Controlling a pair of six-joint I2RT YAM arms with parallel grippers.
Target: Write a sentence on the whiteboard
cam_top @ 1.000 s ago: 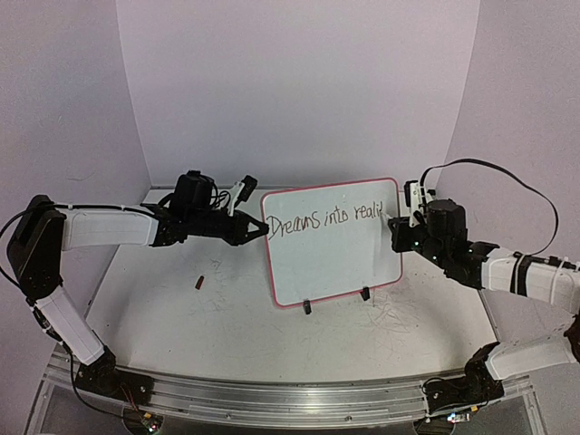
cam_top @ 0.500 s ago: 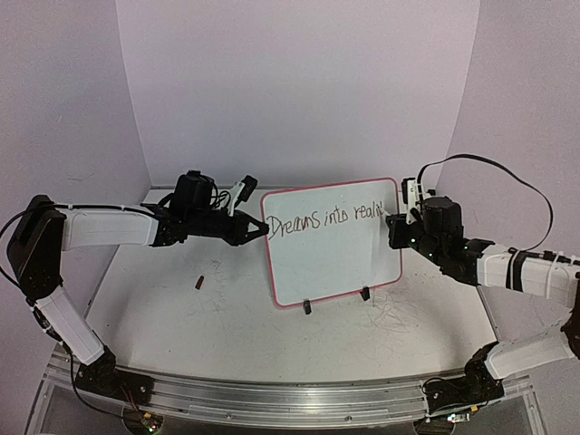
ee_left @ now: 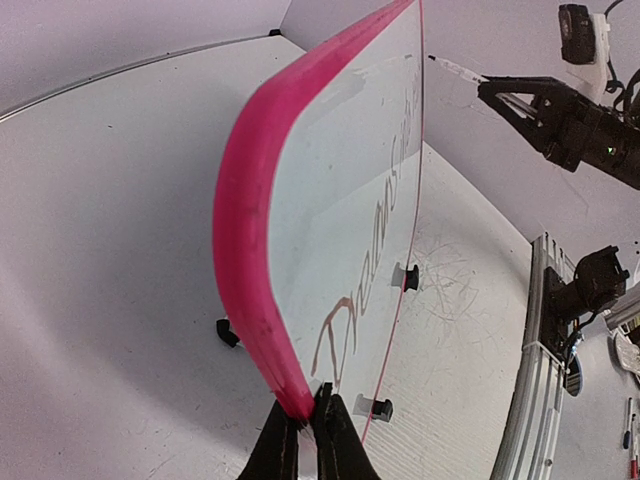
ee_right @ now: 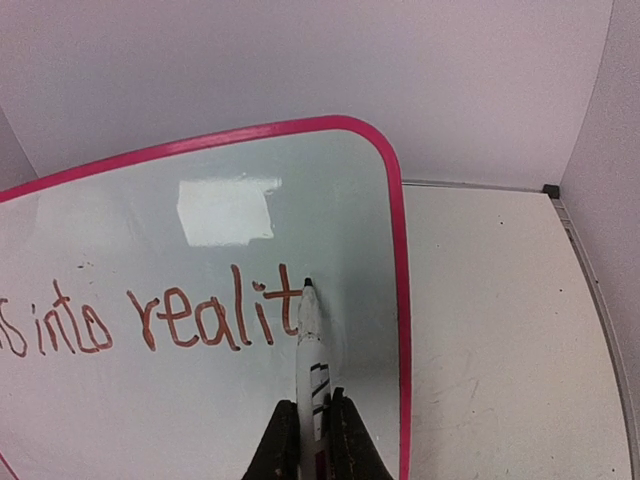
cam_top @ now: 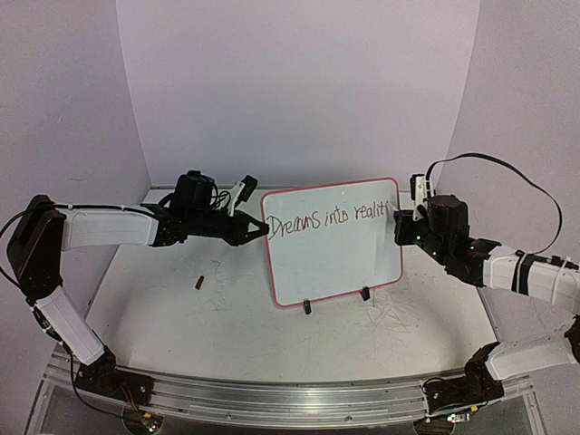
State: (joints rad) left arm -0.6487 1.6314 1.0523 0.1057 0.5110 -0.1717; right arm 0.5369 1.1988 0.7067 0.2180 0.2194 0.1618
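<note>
The whiteboard (cam_top: 335, 267) is standing upright on its clip feet (cam_top: 307, 306). The left claw (ee_left: 305, 412) is pinching the board's left frame edge, closed on it and steadying it. The right claw (ee_right: 312, 415) is clamping a white marker (ee_right: 311, 335), with the tip just right of the last letter; contact is unclear. The sentence (ee_right: 215, 318) is running along the board's upper part, reading "Dreams into realit". Step in hand: finishing the last word. The next move probably calls for a "y" and a full stop squeezed in before the board's right frame, with light pressure.

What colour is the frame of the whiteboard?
Pink-red; the whiteboard frame shows best in the left wrist view.
</note>
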